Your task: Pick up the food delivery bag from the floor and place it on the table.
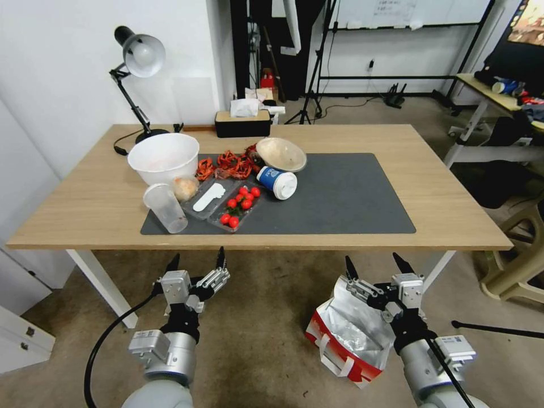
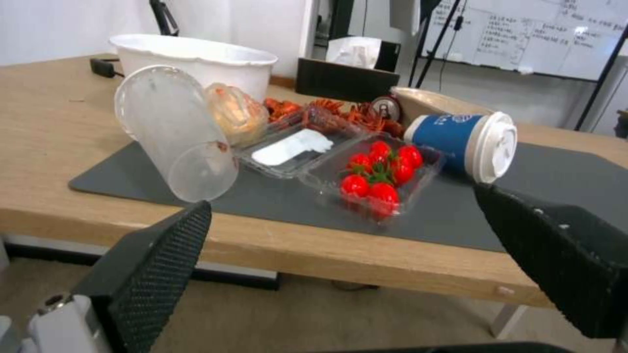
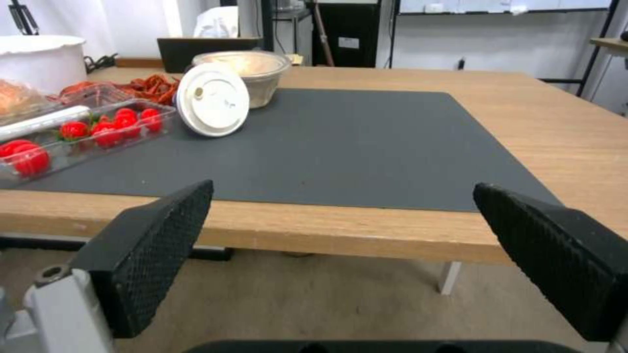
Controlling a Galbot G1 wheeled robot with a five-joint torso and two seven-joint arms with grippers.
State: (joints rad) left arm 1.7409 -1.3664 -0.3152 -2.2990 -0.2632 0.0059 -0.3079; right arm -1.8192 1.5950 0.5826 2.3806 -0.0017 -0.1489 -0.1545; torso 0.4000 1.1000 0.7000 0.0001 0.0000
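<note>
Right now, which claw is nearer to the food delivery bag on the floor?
The right. The right claw hangs open directly over the food delivery bag, above its foil-lined opening. The left claw, also open, is off to the bag's left, over bare floor.

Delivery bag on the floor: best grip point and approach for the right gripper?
Probably the white handle on the food delivery bag. The bag sits open-topped on the floor, tilted, foil lining showing, directly beneath the open right gripper. Come straight down from above; the boxy body looks too wide for the fingers, while a strap or the thin rim fits.
</note>
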